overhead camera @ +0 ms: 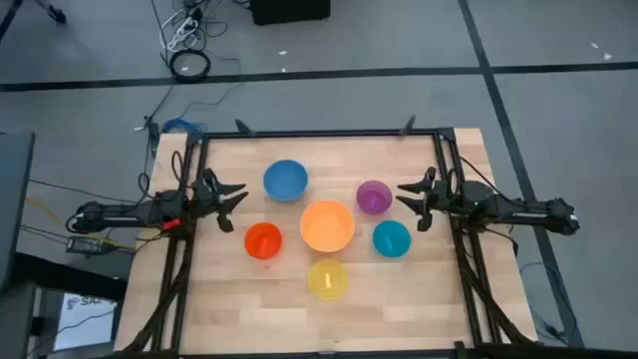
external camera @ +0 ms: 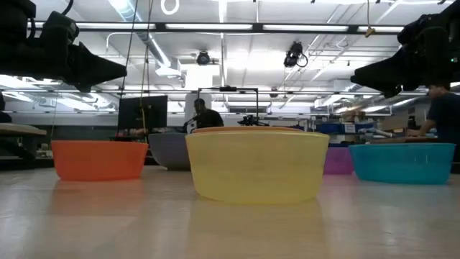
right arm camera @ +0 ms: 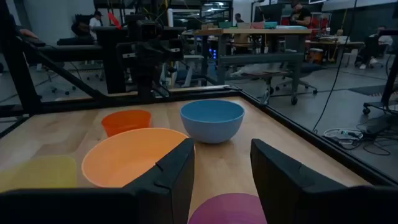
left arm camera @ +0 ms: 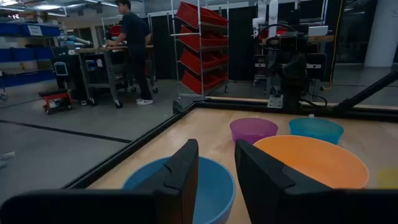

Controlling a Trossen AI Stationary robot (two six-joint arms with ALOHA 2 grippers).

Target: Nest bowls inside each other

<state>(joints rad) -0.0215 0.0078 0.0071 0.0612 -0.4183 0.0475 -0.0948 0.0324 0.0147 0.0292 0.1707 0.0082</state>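
Six bowls stand apart on their bases on the wooden table: blue (overhead camera: 285, 180), purple (overhead camera: 374, 196), the large orange one (overhead camera: 327, 225) in the middle, red-orange (overhead camera: 263, 240), teal (overhead camera: 392, 238) and yellow (overhead camera: 326, 278). My left gripper (overhead camera: 235, 194) hovers open at the table's left side, above the table, left of the blue bowl (left arm camera: 180, 190). My right gripper (overhead camera: 407, 194) hovers open at the right side, just right of the purple bowl (right arm camera: 229, 210). Neither holds anything.
A black frame (overhead camera: 319, 134) runs along the table's far and side edges. Bare wood lies along the near edge on both sides of the yellow bowl (external camera: 257, 165). People work at benches in the room beyond.
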